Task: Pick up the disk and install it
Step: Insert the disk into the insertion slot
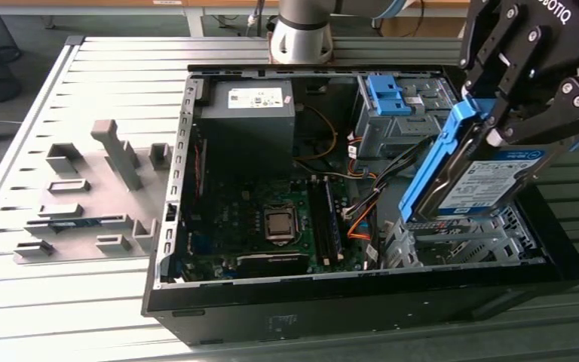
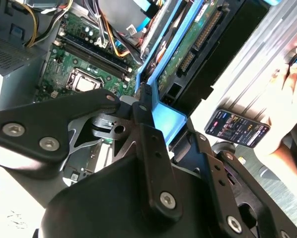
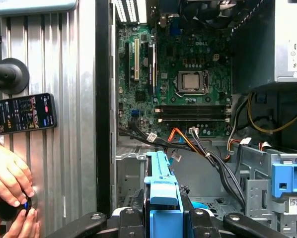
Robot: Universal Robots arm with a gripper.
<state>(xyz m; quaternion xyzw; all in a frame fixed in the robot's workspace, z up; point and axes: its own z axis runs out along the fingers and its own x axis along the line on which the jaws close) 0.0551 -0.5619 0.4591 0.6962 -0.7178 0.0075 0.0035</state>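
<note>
Tilted disk (image 1: 485, 181) in gripper (image 1: 488, 127) over cage (image 1: 452, 245) — cables (image 1: 362, 213) just beside.

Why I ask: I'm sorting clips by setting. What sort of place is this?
Likely a robotics lab: an open computer case lies on a slatted metal table, near a robot arm's base.

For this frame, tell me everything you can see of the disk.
The disk is a flat silver hard drive with a white-and-blue label, framed by a blue plastic bracket. The second wrist view shows its green circuit-board underside. The gripper is clamped on its upper end and holds it tilted above the open computer case, its lower end by the grey drive cage.
</note>
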